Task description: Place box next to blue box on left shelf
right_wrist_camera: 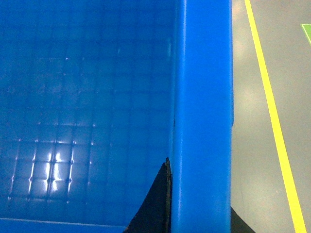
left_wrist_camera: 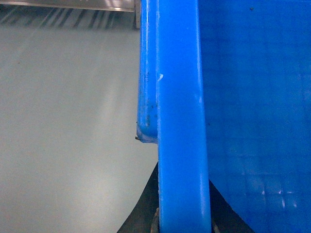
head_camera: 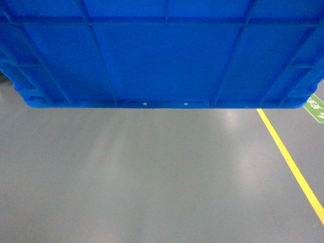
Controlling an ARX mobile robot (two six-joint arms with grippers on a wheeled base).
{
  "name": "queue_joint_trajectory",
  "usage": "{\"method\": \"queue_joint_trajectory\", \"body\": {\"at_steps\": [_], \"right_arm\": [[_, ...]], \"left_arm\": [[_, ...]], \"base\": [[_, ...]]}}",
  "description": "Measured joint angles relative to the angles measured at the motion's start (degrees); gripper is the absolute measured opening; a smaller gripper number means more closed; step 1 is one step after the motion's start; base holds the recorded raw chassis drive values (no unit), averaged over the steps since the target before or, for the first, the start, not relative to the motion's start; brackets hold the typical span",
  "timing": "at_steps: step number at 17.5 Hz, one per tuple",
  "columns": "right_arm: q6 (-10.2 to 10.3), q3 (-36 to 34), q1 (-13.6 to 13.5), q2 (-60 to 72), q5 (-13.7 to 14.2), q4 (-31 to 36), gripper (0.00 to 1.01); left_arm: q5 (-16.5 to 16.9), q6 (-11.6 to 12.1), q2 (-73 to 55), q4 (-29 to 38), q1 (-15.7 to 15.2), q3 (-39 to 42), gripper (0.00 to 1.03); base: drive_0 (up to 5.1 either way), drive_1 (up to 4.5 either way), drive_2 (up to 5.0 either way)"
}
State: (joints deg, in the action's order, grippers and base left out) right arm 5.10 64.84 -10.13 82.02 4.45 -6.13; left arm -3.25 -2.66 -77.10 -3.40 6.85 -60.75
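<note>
while both arms carry it, box is off the floor and fills the top of head view

box (head_camera: 162, 55) seen from the head camera: ribbed blue wall and thick lower edge span almost the full width, cut off at top and both sides. grey floor (head_camera: 152, 177) below it, nothing touching the box's bottom edge in that view. yellow floor line (head_camera: 291, 162) runs diagonally at right, green floor marking (head_camera: 316, 107) just past the box's right corner.

left wrist view: left tool (left_wrist_camera: 183, 224) straddles the box rim (left_wrist_camera: 182, 121), one dark finger (left_wrist_camera: 143, 213) outside the wall, the other inside, so it's clamped on the rim. gridded inner floor of the box to the right. a strip of the left shelf (left_wrist_camera: 73, 6) shows at the top edge, silver rail, well apart from the box; rollers can't be made out.

right wrist view: right tool (right_wrist_camera: 199, 221) grips the opposite rim the same way, dark finger (right_wrist_camera: 155, 204) on the inside wall, a second dark tip just visible outside. glare on the gridded box bottom lower left.
</note>
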Motion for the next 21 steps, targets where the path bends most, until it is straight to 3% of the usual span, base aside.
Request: {"method": "queue_joint_trajectory", "body": {"at_steps": [21], "right_arm": [[0.00,0.00,0.00,0.00,-0.09,-0.02,0.07]], "left_arm": [[-0.15,0.07,0.09,-0.02,0.00,0.00,0.05]], "base": [[-0.1,4.15,-4.3]]}}
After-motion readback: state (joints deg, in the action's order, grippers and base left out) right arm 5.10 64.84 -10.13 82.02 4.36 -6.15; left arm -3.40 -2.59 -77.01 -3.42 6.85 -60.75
